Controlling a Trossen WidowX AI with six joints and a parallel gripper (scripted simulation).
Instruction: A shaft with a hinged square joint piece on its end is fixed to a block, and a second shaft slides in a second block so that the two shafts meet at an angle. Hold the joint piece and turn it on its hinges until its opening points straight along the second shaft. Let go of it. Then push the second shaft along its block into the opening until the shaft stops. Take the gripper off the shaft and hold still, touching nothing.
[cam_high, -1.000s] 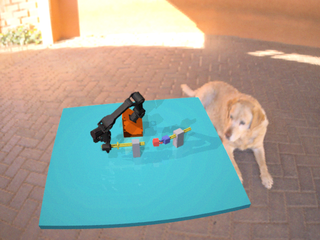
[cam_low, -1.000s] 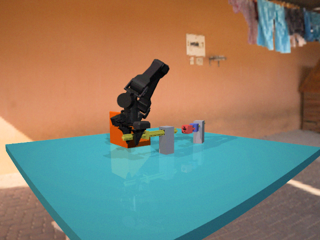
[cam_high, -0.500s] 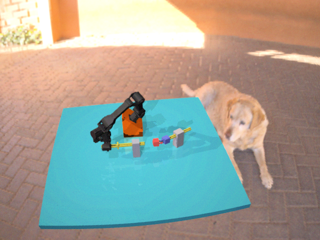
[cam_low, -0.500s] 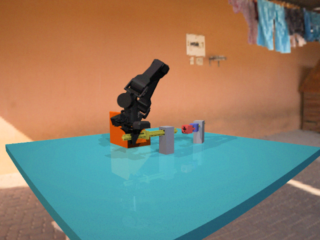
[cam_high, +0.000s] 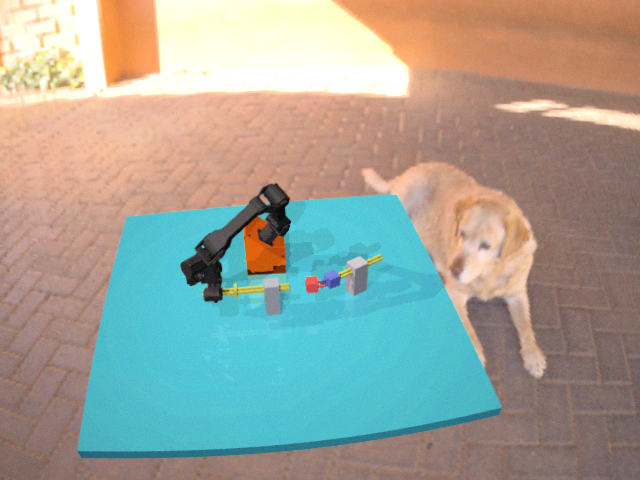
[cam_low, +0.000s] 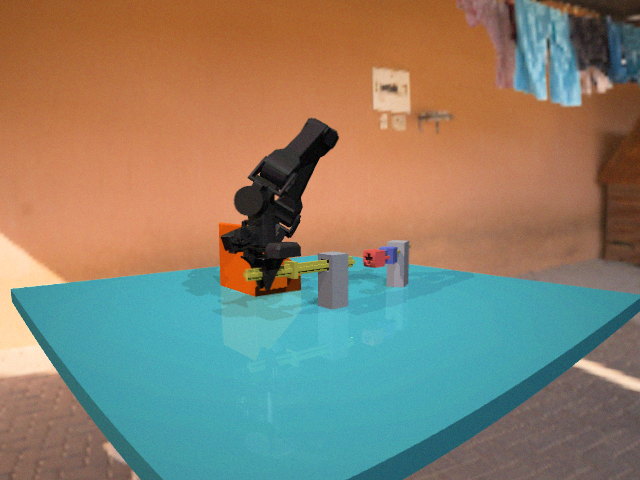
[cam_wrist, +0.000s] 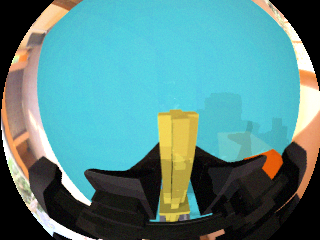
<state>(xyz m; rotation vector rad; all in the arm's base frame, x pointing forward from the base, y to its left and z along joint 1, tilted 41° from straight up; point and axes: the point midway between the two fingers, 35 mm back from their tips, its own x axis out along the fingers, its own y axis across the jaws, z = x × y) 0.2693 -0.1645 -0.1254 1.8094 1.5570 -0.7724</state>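
Item, one claw (cam_high: 212, 294) (cam_low: 267, 276) (cam_wrist: 172, 143), closed on the outer end of the sliding rod (cam_high: 253, 289) (cam_low: 310, 266) (cam_wrist: 177, 145), yellow and ribbed, which we hold between both fingers. Item, the near block (cam_high: 272, 297) (cam_low: 332, 281), grey, the rod passing through it, its free tip apart from the red piece (cam_high: 311, 284) (cam_low: 373, 257). Item, the red piece, hinged by way of a blue piece (cam_high: 331, 279) (cam_low: 387, 255) to the fixed rod (cam_high: 375, 259), which the far block (cam_high: 357, 276) (cam_low: 397, 263) carries at an angle. We judge the turning done and the push in hand; the opening seems to face the rod's tip, though it is small in our views and we cannot vouch for exact alignment. For the push: we should keep the grip firm, travel straight along the block, add no twist or lift, go slowly at the mouth, and press only until the rod stops, easing back if the red piece swings. Brands, labels, writing: none we can read; the pale wall panel (cam_low: 391, 89) bears dark marks, too blurred to make out
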